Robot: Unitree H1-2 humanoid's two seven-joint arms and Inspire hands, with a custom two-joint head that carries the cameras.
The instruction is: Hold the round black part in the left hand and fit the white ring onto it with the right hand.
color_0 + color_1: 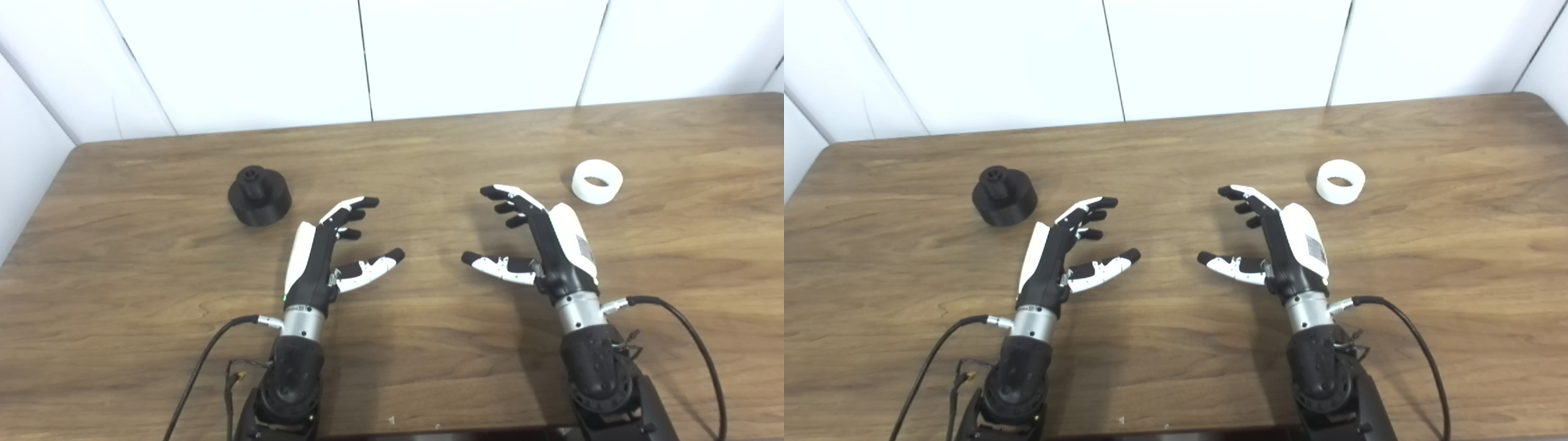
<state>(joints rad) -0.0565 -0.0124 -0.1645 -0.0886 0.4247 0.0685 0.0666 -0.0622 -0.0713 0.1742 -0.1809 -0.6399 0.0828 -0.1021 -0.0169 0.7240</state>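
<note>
While both hands rest low over the wooden table [429,380], you see neither of them holding anything. Your left hand [324,251] has its fingers spread and slightly curled, thumb extended toward the centre, palm facing inward. Your right hand [545,239] mirrors it, fingers apart and empty, thumb pointing toward the left hand. The round black part [259,195] stands on the table beyond and to the left of the left hand, near it but not touching, with its narrower raised hub facing up. The white ring [597,181] lies flat on the table, opening upward, beyond and to the right of the right hand, clear of the fingers. The two parts sit well apart.
</note>
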